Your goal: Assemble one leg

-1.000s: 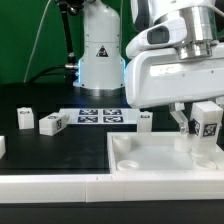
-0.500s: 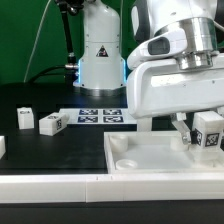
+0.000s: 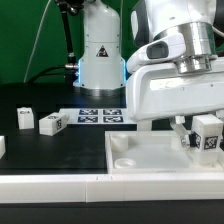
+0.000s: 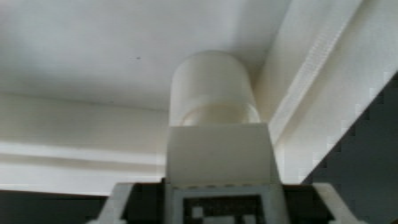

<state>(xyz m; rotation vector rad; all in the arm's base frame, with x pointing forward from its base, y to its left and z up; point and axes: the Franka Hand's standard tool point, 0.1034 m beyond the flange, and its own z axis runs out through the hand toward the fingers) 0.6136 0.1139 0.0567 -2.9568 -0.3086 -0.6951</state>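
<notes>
My gripper (image 3: pixel 199 133) is shut on a leg (image 3: pixel 208 134), a small white oblong block with a black-and-white tag facing the camera. It holds the leg upright over the near corner, on the exterior view's right, of the large white square piece (image 3: pixel 150 166). In the wrist view the leg (image 4: pixel 221 115) runs out from between my fingers (image 4: pixel 135 205), and its rounded end points at the corner socket of the white piece (image 4: pixel 89 60). Whether the end touches the piece cannot be told.
Two loose legs (image 3: pixel 25 119) (image 3: pixel 52 123) lie on the black table at the exterior view's left, and another (image 3: pixel 146 121) lies by the marker board (image 3: pixel 100 115). A white part (image 3: pixel 2 146) shows at the left edge. The robot base (image 3: pixel 100 55) stands behind.
My gripper and the leg have moved a little lower over the corner. In the last half second there is almost no movement.
</notes>
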